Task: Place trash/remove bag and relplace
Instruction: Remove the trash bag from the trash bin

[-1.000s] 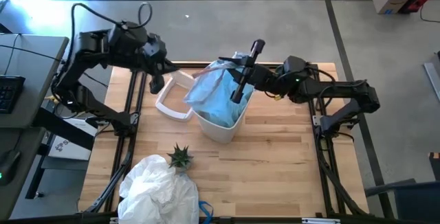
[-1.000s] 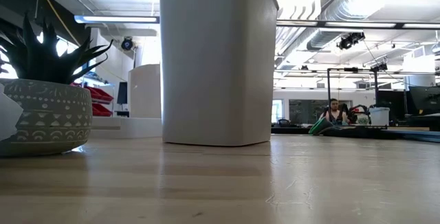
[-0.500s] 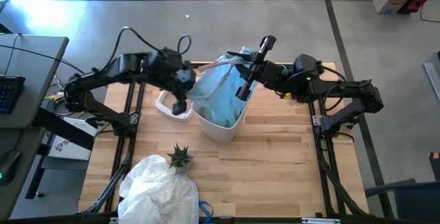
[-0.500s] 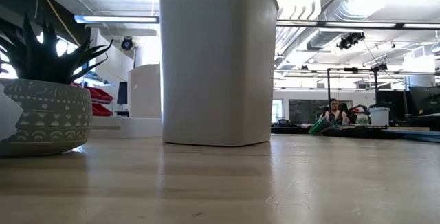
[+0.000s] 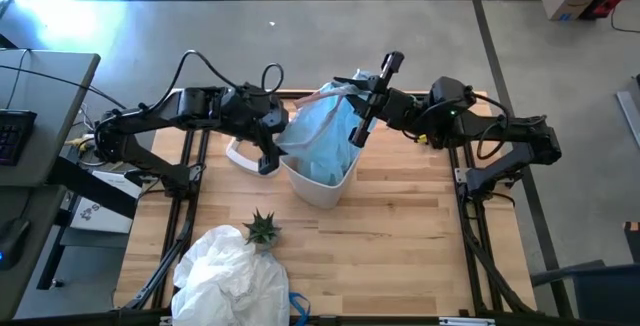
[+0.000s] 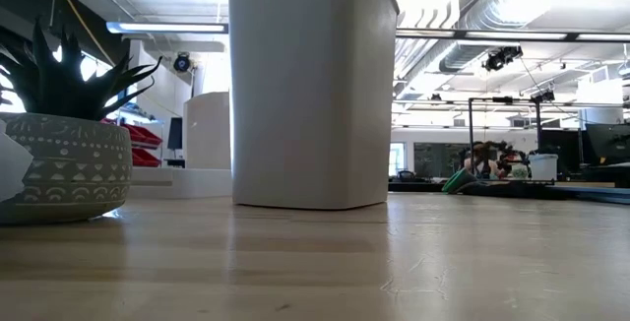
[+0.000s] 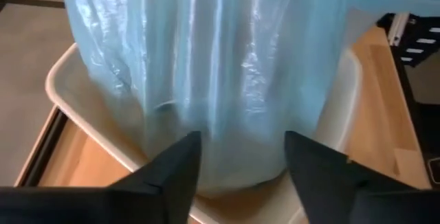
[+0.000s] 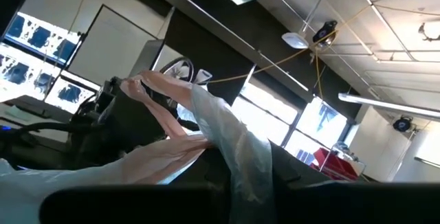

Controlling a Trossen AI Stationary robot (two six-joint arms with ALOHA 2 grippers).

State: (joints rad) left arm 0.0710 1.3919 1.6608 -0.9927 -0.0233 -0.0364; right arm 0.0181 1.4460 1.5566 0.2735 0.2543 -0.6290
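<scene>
**Operator:** Fingers first. My left gripper [image 7: 240, 162] has its fingers [image 7: 175, 165] spread, holding nothing, right up against the bag [image 5: 320, 136] where it hangs over the near-left side of the white bin [image 5: 325, 181].

**Supervisor:** And the other arm?

**Operator:** My right gripper [image 5: 362, 118] is clenched on the bag's upper edge above the bin's far rim, with a fold of film trailing from it.

**Supervisor:** How far along are we?

**Operator:** I'd say midway. The blue bag sits in the bin near the counter's far centre but isn't seated on the rim. A white bag [image 5: 230, 271] lies bunched at the near-left corner beside the potted plant [image 5: 262, 229]. Spreading the liner remains.
</scene>
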